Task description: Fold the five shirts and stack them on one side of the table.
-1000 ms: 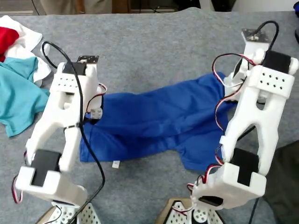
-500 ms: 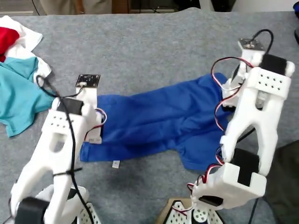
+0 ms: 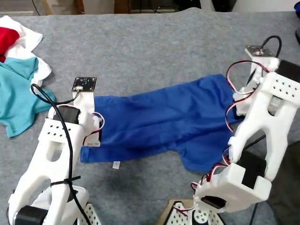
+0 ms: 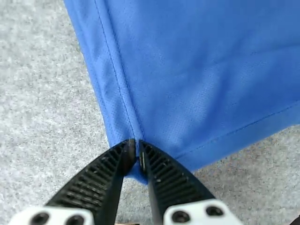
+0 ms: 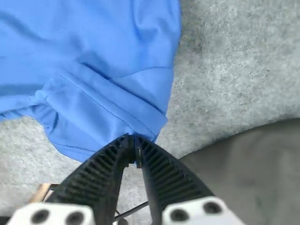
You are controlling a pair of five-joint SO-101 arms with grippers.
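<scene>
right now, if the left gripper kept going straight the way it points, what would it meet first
The blue shirt. The left gripper is shut and empty above its corner, and that fabric lies straight ahead, probably flat on the table.

The blue shirt is matt, fine-meshed cloth. The table has a rough grey felt cover; the left gripper is ribbed black plastic.

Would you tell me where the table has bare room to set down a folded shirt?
The widest bare table lies beyond the blue shirt, between the teal shirt and the right arm. The far left corner is crowded with that shirt, a white cloth and a red cloth; a dark cloth covers the near right edge.
</scene>
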